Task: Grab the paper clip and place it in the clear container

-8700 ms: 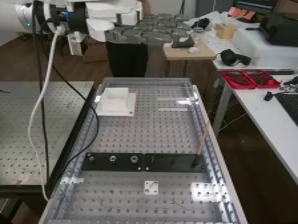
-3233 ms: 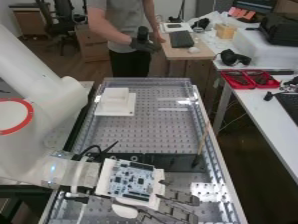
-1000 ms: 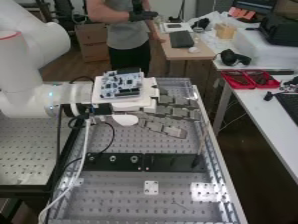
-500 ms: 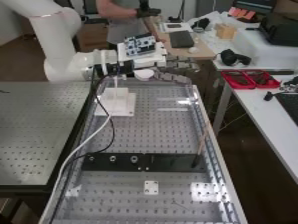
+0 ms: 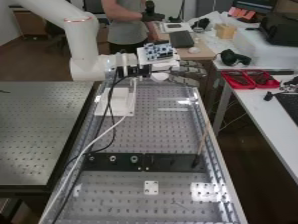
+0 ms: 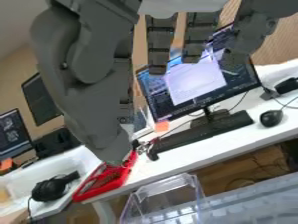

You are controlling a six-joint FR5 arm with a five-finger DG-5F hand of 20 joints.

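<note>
Transparent container (image 6: 163, 189) at the perforated worktop (image 5: 149, 137).
Walls see-through and angular, edges pale with light reflections; located near the white table (image 6: 156, 172). Robot hand (image 5: 190, 70) extended, fingers nearly straight, grasping nothing.

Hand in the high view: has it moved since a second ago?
Yes. The hand has shifted slightly down the view and right, around the far edge of the perforated plate.

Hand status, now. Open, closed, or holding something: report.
Hand: open, fingers loosely extended and gripping nothing.
</note>
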